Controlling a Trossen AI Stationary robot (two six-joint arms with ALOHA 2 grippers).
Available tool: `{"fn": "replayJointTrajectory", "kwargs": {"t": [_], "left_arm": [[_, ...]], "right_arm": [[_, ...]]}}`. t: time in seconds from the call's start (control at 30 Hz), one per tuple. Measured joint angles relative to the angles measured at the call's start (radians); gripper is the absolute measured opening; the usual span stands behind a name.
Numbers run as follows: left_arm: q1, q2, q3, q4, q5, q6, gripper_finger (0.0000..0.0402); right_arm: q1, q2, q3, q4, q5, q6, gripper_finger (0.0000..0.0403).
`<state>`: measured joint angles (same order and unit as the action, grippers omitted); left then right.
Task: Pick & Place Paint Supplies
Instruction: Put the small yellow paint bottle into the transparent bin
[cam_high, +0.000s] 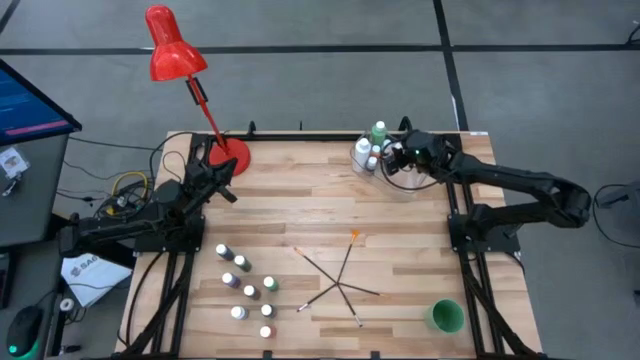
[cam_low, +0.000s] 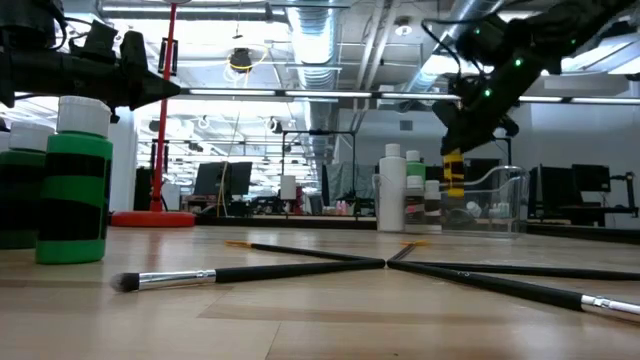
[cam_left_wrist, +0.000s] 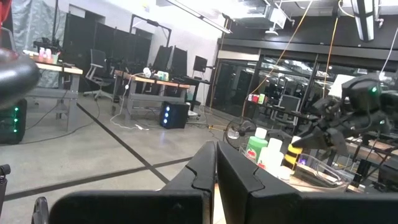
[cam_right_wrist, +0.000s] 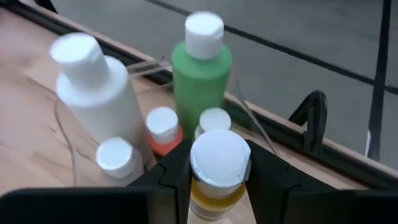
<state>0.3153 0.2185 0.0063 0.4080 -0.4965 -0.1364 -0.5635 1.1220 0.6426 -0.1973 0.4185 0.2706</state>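
A wooden desk (cam_high: 320, 200) sits in a big room with grey floor and more desks and chairs far behind.

The right gripper (cam_right_wrist: 217, 163) is up at about 1 o'clock on the desk, over the clear tub (cam_high: 392, 172). Its two fingers squeeze a small yellow bottle (cam_right_wrist: 217, 174) with a white cap. In the low view the yellow bottle (cam_low: 454, 172) hangs in the air above the tub (cam_low: 490, 205). Just past it stand the tall green bottle (cam_right_wrist: 200, 68) and the tall white bottle (cam_right_wrist: 99, 93). Three tiny bottles are near them, and one is orange (cam_right_wrist: 164, 129).

The left gripper (cam_left_wrist: 216, 163) is at about 10 o'clock on the desk, lifted up. Its fingers are pressed together and hold nothing.

At about 7 o'clock, a bunch of tiny paint bottles (cam_high: 247, 290) stand on the wood. In the middle, toward 6 o'clock, thin dark paintbrushes (cam_high: 340, 285) lie crossed over each other like a star. A green cup (cam_high: 445, 317) stands at about 5 o'clock. A red lamp (cam_high: 172, 45) has its base at about 11 o'clock.
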Motion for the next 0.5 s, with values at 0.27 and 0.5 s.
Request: {"fn": "replayJointTrajectory", "kwargs": {"t": [0.27,0.5], "left_arm": [[0.000,0.000,0.000,0.003,0.000,0.000,0.0008],[0.000,0.000,0.000,0.006,0.000,0.000,0.0008]], "right_arm": [[-0.046,0.052,-0.042,0.115,0.002,0.046,0.0110],[-0.061,0.147,-0.042,0.161,0.015,0.072,0.0110]]}}
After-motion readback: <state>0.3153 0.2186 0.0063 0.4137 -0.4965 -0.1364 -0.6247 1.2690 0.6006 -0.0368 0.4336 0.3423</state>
